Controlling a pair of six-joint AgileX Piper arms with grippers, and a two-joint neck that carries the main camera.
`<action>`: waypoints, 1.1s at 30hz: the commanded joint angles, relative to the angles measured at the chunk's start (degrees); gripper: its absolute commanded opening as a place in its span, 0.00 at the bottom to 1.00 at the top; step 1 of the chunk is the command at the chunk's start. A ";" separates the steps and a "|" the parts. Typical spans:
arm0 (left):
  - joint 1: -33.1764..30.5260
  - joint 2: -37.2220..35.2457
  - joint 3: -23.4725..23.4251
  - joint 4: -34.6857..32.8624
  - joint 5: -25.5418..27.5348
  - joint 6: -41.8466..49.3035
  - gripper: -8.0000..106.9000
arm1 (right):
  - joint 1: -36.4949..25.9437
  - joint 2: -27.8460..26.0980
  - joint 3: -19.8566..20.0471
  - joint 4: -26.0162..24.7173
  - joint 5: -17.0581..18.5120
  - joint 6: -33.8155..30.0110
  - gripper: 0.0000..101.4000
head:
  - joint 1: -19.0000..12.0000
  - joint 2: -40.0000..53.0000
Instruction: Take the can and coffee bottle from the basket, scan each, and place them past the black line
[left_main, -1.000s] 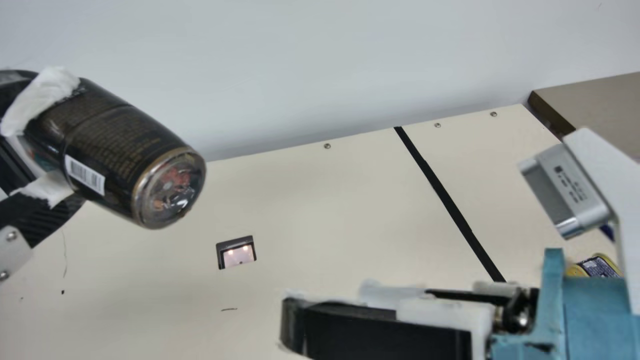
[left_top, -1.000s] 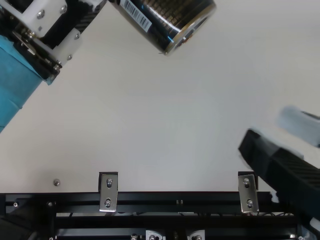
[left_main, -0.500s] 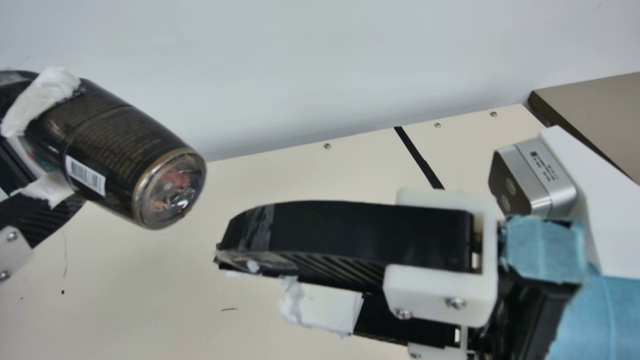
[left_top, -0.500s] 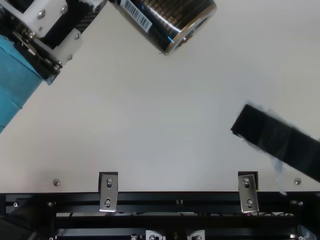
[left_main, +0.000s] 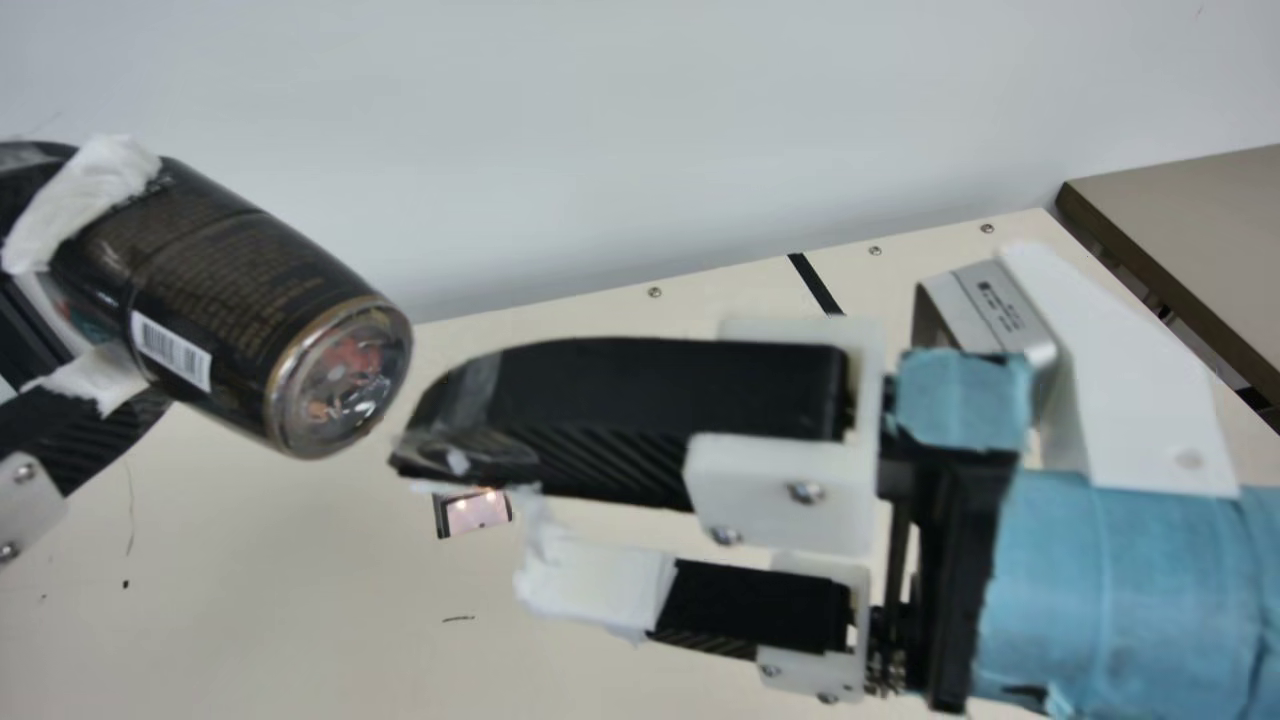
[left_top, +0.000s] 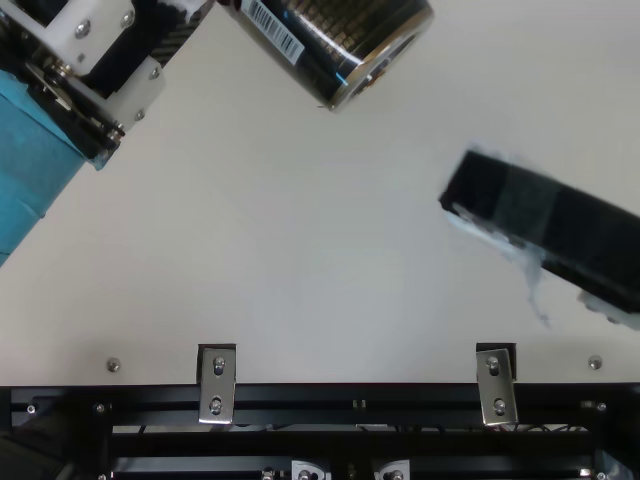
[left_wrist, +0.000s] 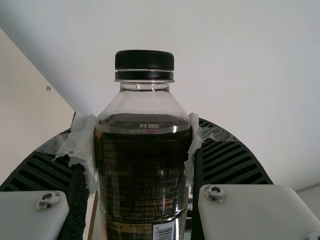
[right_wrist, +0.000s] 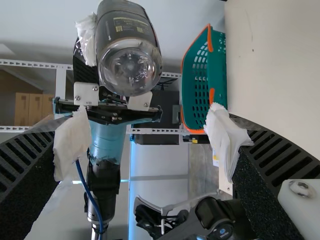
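1. Left gripper (left_wrist: 142, 132): pinching the bottle (left_main: 240, 310) from both sides, near its upper body. Bottle is off the table (left_main: 260, 620), tilted, base (left_main: 340, 382) pointing toward your right arm.
2. Right gripper (right_wrist: 149, 132): empty, spread wide, near the base in main view, not touching as far as you can see.
3. Step in hand looks like a left-to-right handover. Line up your right fingers so the bottle's axis runs midway between them, then slide on straight before closing; right wrist view has the base off-centre, so correct that first.
4. Take enough of the body, not just the rounded base edge. Squeeze evenly, then let the left go; too early and it drops or swings. Smooth plastic may slip or twist.
5. Watch the loose white padding (left_main: 595, 580); it could fold over the barcode (left_main: 171, 350) or bunch up.
6. Keep the barcode uncovered if the scan comes next: turn it to the scan window (left_main: 472, 513), then go past the black line (left_main: 815, 283).
7. Basket (right_wrist: 218, 75) is beside the table edge in right wrist view.
8. Labels: dark bottle wrap, small gold print in rows, white barcode panel, black cap (left_wrist: 144, 61). Small dark print on the silver wrist camera (left_main: 988, 305) too.
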 joint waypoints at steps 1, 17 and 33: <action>0.00 0.00 0.00 0.00 0.00 0.00 0.16 | 2.76 1.59 -0.34 0.13 -3.15 0.14 1.00 | -1.45 -0.81; 0.00 0.00 0.00 0.00 0.00 0.00 0.16 | 16.75 9.78 -2.89 4.99 -20.62 -1.32 1.00 | -1.45 -0.81; 0.00 0.00 0.00 0.00 0.00 0.00 0.16 | 16.52 10.60 -3.03 9.67 -19.70 -3.32 1.00 | -1.45 -0.81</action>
